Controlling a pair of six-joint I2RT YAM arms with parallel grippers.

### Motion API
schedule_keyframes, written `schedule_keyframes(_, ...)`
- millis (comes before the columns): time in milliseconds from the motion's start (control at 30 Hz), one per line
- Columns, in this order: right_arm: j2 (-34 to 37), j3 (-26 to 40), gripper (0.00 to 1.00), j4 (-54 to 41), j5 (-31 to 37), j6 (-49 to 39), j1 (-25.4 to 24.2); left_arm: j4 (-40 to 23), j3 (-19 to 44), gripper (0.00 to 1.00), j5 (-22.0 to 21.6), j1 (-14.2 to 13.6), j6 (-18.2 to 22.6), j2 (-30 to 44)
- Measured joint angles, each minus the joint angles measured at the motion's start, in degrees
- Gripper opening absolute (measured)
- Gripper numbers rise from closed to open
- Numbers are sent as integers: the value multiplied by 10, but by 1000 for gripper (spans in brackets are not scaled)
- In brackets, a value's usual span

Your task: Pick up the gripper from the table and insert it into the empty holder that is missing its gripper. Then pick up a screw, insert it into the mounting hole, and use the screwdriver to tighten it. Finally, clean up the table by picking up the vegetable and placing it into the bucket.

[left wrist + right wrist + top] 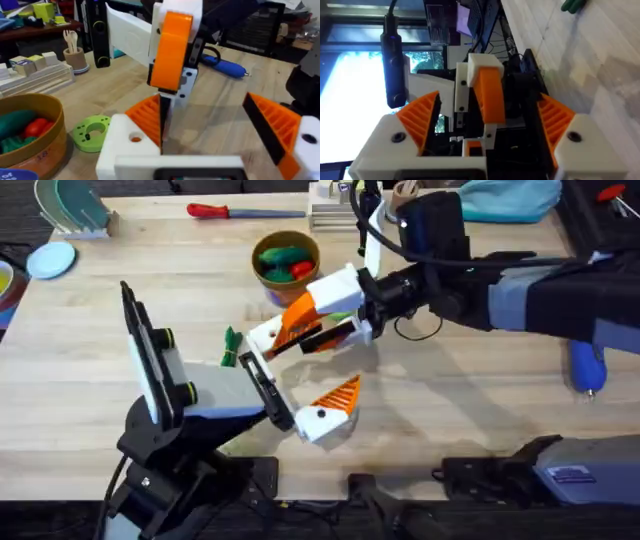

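In the overhead frame's centre, the right gripper (318, 332), fingers spread, is bracketing one finger of the spread left gripper (300, 380); screw fastening looks next, the blue chunky electric screwdriver (586, 367) lying at right.

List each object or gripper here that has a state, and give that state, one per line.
left gripper: open
right gripper: open
bucket: upright, toys inside
vegetable: lying on the table, outside the bucket
screwdriver: lying on the table, not held
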Motion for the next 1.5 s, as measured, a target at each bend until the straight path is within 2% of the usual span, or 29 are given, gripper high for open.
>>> schedule_keyframes(233,0,0,991,19,20,-9,-26,0,0,992,0,0,0,0)
schedule_keyframes(467,0,13,993,35,71,-50,-107,0,0,993,0,0,0,0)
schedule_keyframes(567,0,42,992,10,110,-84,-138,0,0,993,0,0,0,0)
schedule_keyframes(700,0,83,992,-100,188,-163,-152,0,0,993,0,0,0,0)
schedule_keyframes(900,0,152,992,-310,360,-319,-139,0,0,993,0,0,0,0)
schedule_keyframes(1067,0,186,993,-362,531,-421,-90,0,0,993,0,0,0,0)
schedule_keyframes(1167,0,187,993,-369,598,-450,-62,0,0,993,0,0,0,0)
schedule_keyframes(1333,3,187,991,-353,623,-464,-41,0,0,993,0,0,0,0)
schedule_keyframes(1500,40,189,970,-326,627,-475,-28,0,0,993,0,0,0,0)
